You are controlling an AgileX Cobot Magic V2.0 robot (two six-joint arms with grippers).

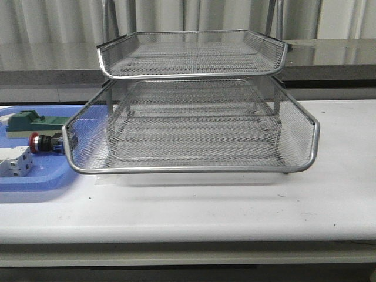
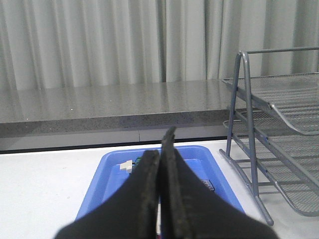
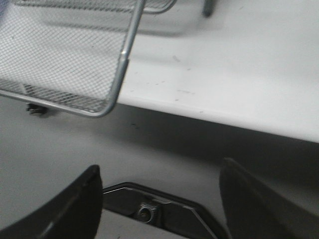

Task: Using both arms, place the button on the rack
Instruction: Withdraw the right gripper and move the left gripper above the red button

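Left tool (image 2: 160, 164) pressed together, right tool (image 3: 159, 199) spread apart, button (image 1: 44, 143) in blue tray (image 1: 35, 182) beside rack (image 1: 194, 170)

The button (image 1: 42, 143) is partly masked by the rack (image 1: 194, 170) rim; only its red cap is seen clearly. The blue tray (image 1: 35, 179) is cut by the left edge. In the left wrist view, the tray's contents are mostly hidden behind the left tool (image 2: 160, 164).

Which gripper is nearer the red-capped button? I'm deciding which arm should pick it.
Left. The left gripper, shut, points level towards the blue tray holding the button. The right gripper, open, is near the table's front edge by the rack.
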